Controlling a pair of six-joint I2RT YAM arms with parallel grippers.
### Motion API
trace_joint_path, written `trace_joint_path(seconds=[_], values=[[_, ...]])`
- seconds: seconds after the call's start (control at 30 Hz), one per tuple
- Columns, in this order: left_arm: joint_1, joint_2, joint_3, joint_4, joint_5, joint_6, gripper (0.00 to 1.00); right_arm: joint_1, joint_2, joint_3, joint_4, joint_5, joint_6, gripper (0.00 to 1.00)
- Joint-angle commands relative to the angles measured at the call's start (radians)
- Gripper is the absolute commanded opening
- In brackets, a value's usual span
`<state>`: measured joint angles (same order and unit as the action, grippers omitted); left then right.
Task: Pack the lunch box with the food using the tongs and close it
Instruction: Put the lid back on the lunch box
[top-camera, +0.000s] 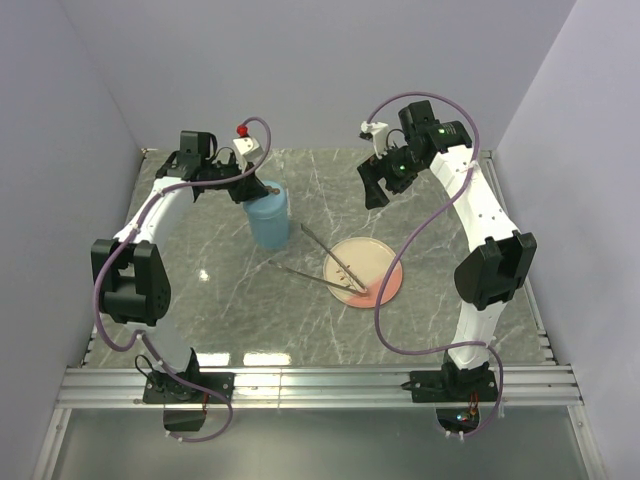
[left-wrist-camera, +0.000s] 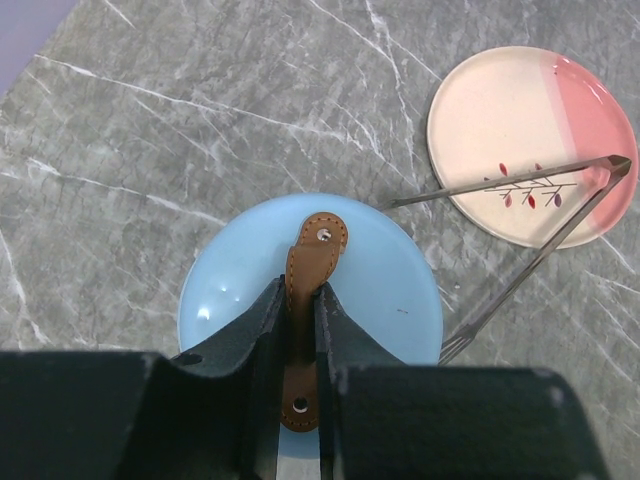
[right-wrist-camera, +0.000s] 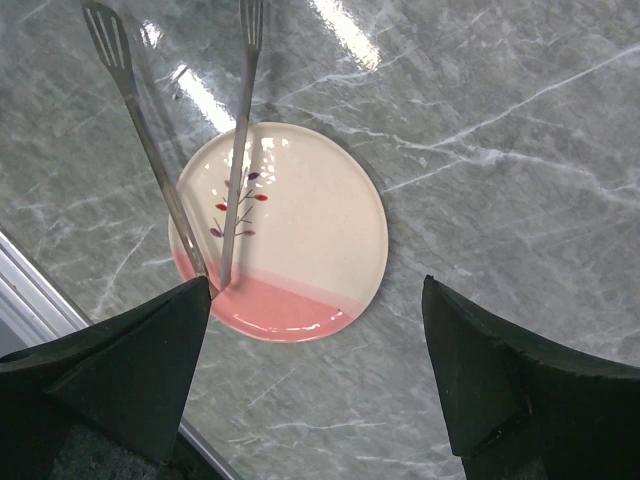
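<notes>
Pinching the brown strap handle (left-wrist-camera: 312, 262) between its two fingers, the left gripper (left-wrist-camera: 300, 300) is clenching it right on top of the round blue lid (left-wrist-camera: 390, 290). The lid is sitting on the light-blue lunch box (top-camera: 270, 222) straight beneath that gripper. The right gripper (right-wrist-camera: 315, 290) is hanging with its jaws spread wide, grasping nothing. Below it, between its fingers, the pink-and-cream plate (right-wrist-camera: 320, 200) is lying on the marble table (top-camera: 220, 290). The silver tongs (right-wrist-camera: 237, 180) are resting with their joined end on the plate's pink edge, close by one of that gripper's fingertips. Their two arms are fanning away from it.

The left wrist view is showing the rivets on the strap and the grip itself, while the lid is hiding the box's wall. The overhead view is showing that tall wall, and the tongs' tips ending near the box. Only the right wrist view is showing the slotted tips clearly.
</notes>
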<state>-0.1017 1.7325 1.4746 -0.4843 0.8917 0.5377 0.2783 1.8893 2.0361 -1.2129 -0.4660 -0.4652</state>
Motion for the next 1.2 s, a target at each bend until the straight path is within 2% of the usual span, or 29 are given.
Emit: trace_joint_path(seconds=[0.0, 0.47, 0.9, 1.17], values=[[-0.007, 0.007, 0.000, -0.007, 0.020, 0.031, 0.00, 0.009, 0.007, 0.006, 0.024, 0.009, 0.007, 0.93], [-0.007, 0.038, -0.020, -0.028, -0.008, 0.059, 0.00, 0.013, 0.013, 0.003, 0.023, 0.013, 0.010, 0.93], [-0.007, 0.084, 0.023, -0.050, -0.004, 0.056, 0.00, 0.013, 0.014, 0.001, 0.021, 0.015, 0.007, 0.93], [-0.007, 0.064, -0.062, -0.034, -0.034, 0.091, 0.00, 0.013, 0.008, -0.008, 0.019, 0.018, 0.000, 0.93]])
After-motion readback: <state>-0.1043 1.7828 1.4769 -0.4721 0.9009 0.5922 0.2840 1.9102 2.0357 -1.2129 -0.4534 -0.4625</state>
